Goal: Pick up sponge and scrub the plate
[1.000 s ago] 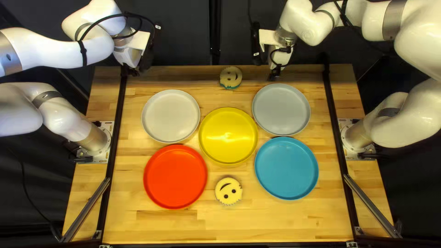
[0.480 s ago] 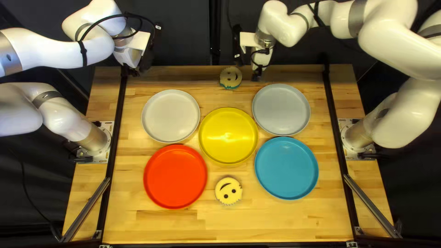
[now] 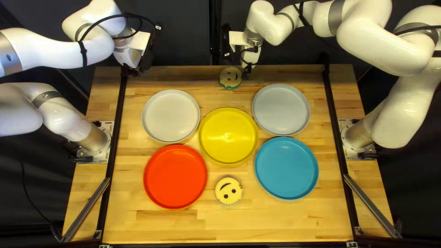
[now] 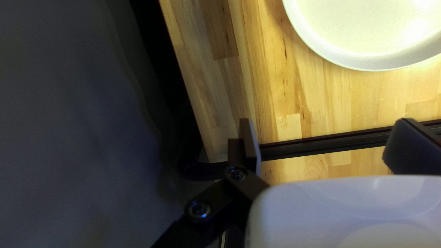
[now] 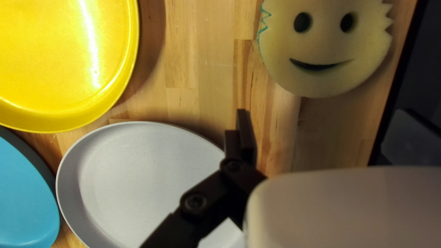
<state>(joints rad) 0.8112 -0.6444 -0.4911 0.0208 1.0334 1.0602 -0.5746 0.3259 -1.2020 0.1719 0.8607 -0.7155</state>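
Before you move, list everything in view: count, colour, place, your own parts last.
Yellow plate: 1, yellow, centre.
White plate: 1, off-white, far left.
Grey plate: 1, grey, far right.
Red plate: 1, red, near left.
Blue plate: 1, blue, near right.
Near sponge: 1, yellow, between red and blue plates.
Far sponge: 1, yellowish, teal-edged, far edge.
Table: 1, brown, under plates.
Rails: 2, black, along table sides.
Struts: 2, metallic, near corners.
Curtain: 1, dark, behind table.
Left arm: 1, white, left edge.
Right arm: 1, white, right edge.
Left gripper: 1, black, open, far left corner.
Right gripper: 1, black, open, near far sponge.
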